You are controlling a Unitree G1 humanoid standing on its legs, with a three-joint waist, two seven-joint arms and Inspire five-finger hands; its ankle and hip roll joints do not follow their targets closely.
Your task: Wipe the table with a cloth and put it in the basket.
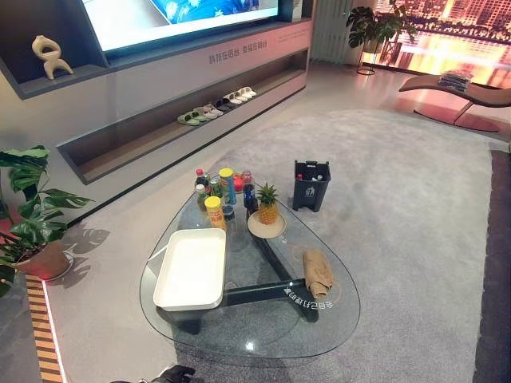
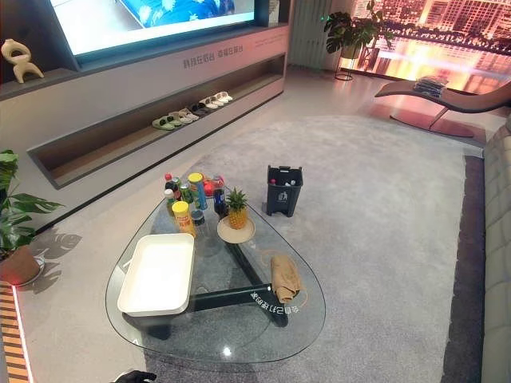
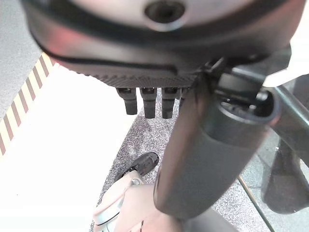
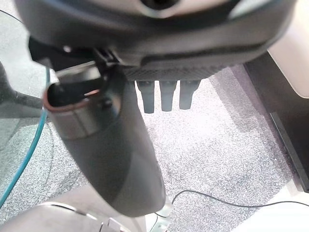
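Reaching for the crumpled tan cloth (image 1: pixel 317 273) comes first, we judge: it lies on the rounded glass table (image 1: pixel 263 339), right of the white rectangular tray (image 1: pixel 192 269) and well apart from it. Our left hand (image 3: pixel 149 99) and right hand (image 4: pixel 166 94) hang empty with relaxed fingers. The dark basket (image 1: pixel 310 185) stands beyond the tray. Print on the table's base is unreadable to us.

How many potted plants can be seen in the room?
2. One plant stands on the floor to the left of the glass table. The other plant stands far back on the right. More may be hidden outside the views.
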